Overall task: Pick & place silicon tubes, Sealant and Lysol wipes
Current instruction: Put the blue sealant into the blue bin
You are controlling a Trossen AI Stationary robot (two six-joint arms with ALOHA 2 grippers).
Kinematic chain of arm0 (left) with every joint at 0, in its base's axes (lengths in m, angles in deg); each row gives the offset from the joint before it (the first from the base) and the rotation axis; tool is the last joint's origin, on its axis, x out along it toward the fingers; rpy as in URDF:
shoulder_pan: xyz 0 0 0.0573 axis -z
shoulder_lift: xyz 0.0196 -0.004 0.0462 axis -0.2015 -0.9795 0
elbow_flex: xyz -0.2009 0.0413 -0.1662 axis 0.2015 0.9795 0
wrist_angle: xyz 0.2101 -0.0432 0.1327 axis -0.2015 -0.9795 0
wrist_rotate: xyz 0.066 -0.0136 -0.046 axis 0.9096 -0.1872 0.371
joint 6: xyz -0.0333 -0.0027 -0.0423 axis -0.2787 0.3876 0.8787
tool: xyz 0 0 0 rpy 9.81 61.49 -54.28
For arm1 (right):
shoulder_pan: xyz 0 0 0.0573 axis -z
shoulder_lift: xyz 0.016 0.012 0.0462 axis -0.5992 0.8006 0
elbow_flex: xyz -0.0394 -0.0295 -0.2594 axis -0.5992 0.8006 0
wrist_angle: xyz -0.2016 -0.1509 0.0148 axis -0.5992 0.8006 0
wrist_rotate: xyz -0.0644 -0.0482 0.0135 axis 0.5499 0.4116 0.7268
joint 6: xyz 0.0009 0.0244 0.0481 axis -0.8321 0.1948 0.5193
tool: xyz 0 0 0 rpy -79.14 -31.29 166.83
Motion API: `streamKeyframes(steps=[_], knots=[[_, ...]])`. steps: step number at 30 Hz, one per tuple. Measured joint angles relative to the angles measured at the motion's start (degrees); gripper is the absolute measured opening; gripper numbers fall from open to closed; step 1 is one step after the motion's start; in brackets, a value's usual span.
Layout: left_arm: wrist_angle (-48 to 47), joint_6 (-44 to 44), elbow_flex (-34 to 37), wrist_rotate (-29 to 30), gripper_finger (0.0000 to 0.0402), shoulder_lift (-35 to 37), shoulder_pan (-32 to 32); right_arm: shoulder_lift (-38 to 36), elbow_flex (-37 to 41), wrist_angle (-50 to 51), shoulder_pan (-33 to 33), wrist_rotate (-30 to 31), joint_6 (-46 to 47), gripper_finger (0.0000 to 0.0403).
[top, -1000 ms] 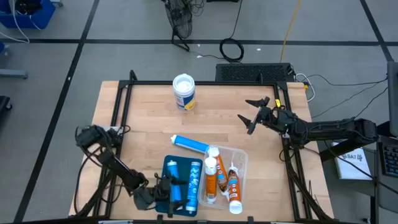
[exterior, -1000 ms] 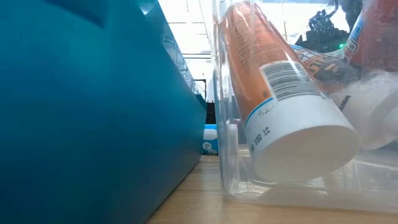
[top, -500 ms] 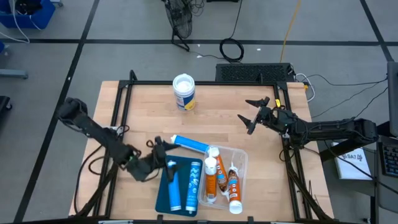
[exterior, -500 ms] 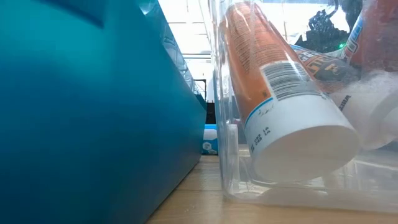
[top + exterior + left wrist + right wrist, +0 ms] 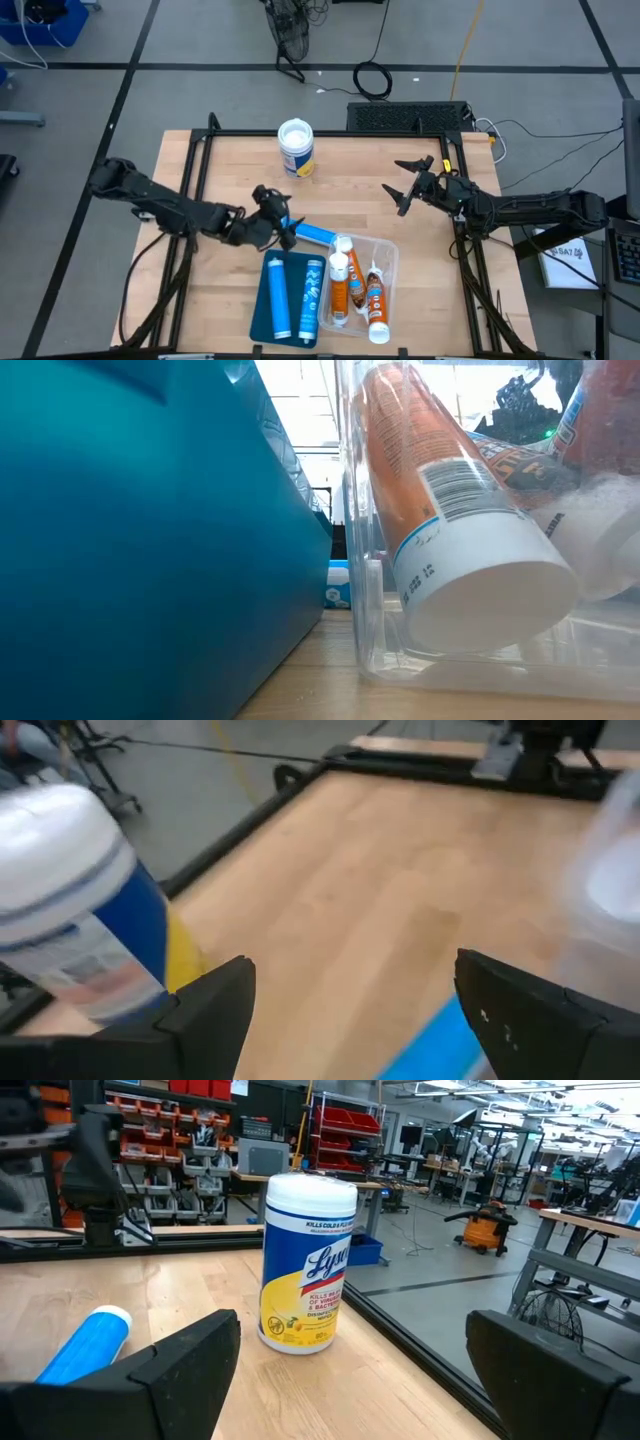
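Left gripper (image 5: 281, 222), spread wide over loose blue tube (image 5: 312, 234); may roll away if nudged. Right gripper (image 5: 409, 185) spread, idle.

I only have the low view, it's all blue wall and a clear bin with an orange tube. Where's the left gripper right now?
Observer: The left gripper is over the loose blue tube lying on the table, just beyond the blue bin.
Operator: Is it open?
Observer: Yes, open, fingers either side of the tube's end; nothing held.
Operator: And the wipes?
Observer: The Lysol wipes stand upright near the table's far edge, untouched.
Operator: Right arm?
Observer: The right gripper waits open by the table's right side.
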Motion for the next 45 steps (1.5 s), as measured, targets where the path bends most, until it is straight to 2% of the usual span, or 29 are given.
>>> streamKeyframes(steps=[7, 14, 21, 24, 35, 37, 42, 45], knots=[[0.1, -1.5, -0.1, -0.7, 0.0338, 0.1, -5.9, 0.0, 0.0, 0.0, 0.0, 0.0, 0.0, 0.0364], [0.1, -1.5, -0.1, -9.0, 0.0337, 0.1, -12.3, 0.0, 0.0, 0.0, 0.0, 0.0, 0.0, 0.0364], [0.1, -2.8, -0.1, -9.3, 0.0337, 0.1, -18.2, 0.0, 0.0, 0.0, 0.0, 0.0, 0.0, 0.0364], [0.1, -2.1, -0.1, -11.1, 0.0337, 0.1, -20.7, 0.0, 0.0, 0.0, 0.0, 0.0, 0.0, 0.0364], [0.1, -1.7, -0.1, -14.3, 0.0337, 0.1, -26.1, 0.0, 0.0, 0.0, 0.0, 0.0, 0.0, 0.0364], [0.1, -2.8, -0.1, -16.8, 0.0337, 0.1, -27.0, 0.0, 0.0, 0.0, 0.0, 0.0, 0.0, 0.0364], [0.2, -1.2, -0.1, -28.7, 0.0337, 0.1, -29.6, 0.0, 0.0, 0.0, 0.0, 0.0, 0.0, 0.0364], [0.1, -0.8, -0.1, -31.7, 0.0337, 0.1, -30.8, 0.0, 0.0, 0.0, 0.0, 0.0, 0.0, 0.0364]])
